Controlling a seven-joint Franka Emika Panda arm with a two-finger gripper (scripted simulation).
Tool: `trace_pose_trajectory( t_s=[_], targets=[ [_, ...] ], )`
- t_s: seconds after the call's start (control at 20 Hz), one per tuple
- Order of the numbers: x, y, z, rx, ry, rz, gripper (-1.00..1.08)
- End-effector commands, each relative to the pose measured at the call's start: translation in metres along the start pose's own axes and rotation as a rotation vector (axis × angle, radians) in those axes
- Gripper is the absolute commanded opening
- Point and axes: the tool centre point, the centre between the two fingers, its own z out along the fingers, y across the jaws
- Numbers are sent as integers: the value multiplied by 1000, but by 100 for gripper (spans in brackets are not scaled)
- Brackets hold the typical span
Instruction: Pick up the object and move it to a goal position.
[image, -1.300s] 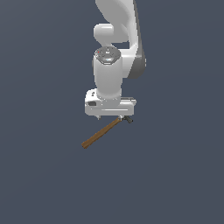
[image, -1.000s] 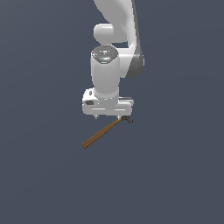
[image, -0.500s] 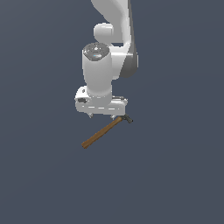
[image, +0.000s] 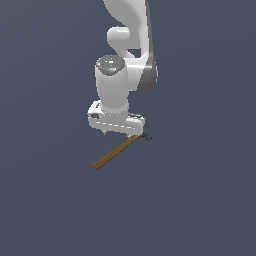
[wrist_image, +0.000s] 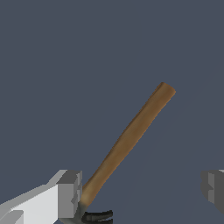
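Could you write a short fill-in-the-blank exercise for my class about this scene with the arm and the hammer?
1. The hammer has a brown wooden ____.
2. Its dark metal ____ lies at the end nearest the pincer.
3. The pincer's two fingers stand far apart, so the pincer is ____.
4. In the exterior view the pincer is ____ the hammer, not gripping it.

Missing words: handle; head; open; above

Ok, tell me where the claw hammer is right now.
In the exterior view the claw hammer lies on the grey floor just below the end effector, its dark head under the end effector's right edge in that view and its wooden handle slanting down toward the left.
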Motion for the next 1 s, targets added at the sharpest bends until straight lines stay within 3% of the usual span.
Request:
trace_pose_trajectory(
  t_s=[0.0,0.95],
  targets=[
    [-2,0,7,3,-2,46,100],
    [-35,2,80,11,-15,577,100]
  ],
)
